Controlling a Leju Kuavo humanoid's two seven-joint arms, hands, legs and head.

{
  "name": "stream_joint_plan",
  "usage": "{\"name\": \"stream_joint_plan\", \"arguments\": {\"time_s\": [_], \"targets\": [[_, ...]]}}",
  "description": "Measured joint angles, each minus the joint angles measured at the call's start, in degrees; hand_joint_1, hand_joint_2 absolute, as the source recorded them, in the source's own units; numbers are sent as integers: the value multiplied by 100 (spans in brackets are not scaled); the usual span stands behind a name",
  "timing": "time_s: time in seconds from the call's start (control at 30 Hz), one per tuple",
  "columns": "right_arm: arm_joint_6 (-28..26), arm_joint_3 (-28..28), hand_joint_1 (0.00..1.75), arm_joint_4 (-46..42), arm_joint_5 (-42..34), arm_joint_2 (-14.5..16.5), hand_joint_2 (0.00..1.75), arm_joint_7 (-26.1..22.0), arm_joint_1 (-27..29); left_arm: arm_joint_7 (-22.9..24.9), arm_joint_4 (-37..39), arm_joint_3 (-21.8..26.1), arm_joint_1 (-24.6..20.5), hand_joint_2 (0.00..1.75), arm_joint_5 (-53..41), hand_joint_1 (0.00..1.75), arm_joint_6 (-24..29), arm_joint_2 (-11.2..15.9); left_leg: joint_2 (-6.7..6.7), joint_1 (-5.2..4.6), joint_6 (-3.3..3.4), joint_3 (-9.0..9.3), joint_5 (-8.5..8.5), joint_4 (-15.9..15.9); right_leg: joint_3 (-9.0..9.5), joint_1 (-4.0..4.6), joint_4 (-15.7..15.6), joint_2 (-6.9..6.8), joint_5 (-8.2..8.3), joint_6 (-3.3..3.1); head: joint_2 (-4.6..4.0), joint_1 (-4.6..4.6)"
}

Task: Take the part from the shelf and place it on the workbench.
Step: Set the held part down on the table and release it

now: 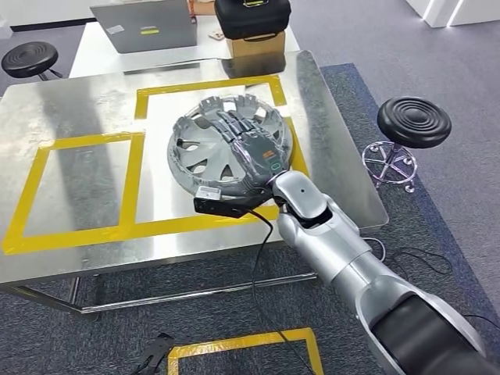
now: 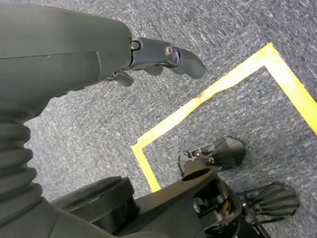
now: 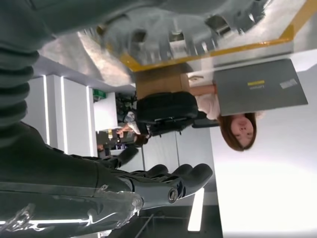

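Part: grey wheel cover (image 1: pixel 203 148), flat on steel workbench (image 1: pixel 70 180), frame centre, inside yellow tape square (image 1: pixel 206 87). Right hand (image 1: pixel 251 148) above cover, fingers extended, holding nothing. Left hand (image 2: pixel 164 57) over carpet (image 2: pixel 93 119), fingers loosely apart, holding nothing.

The steel surface (image 1: pixel 70 101) carries yellow tape outlines (image 1: pixel 133 168) — two adjoining rectangles. A grey wheel cover (image 1: pixel 203 144) lies flat in the right-hand one, its near edge reaching the tape.
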Motion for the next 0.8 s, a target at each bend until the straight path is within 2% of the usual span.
{"name": "stream_joint_plan", "arguments": {"time_s": [0.27, 0.8], "targets": [[1, 0, 0, -141, 4, 122, 0, 0, -387, 56, 0, 0, -62, 0, 3, 0, 28, -5, -1, -7, 14, 17, 20, 48, 31, -9, 0, -5, 31, 26, 0, -1], [-98, 0, 0, -458, -73, 147, 0, -49, -294, 109, 0, -4, -62, 0, -46, 0, 183, -4, -1, -13, 30, 8, 11, 92, 39, -9, 0, -6, 38, 39, 0, 0]]}}
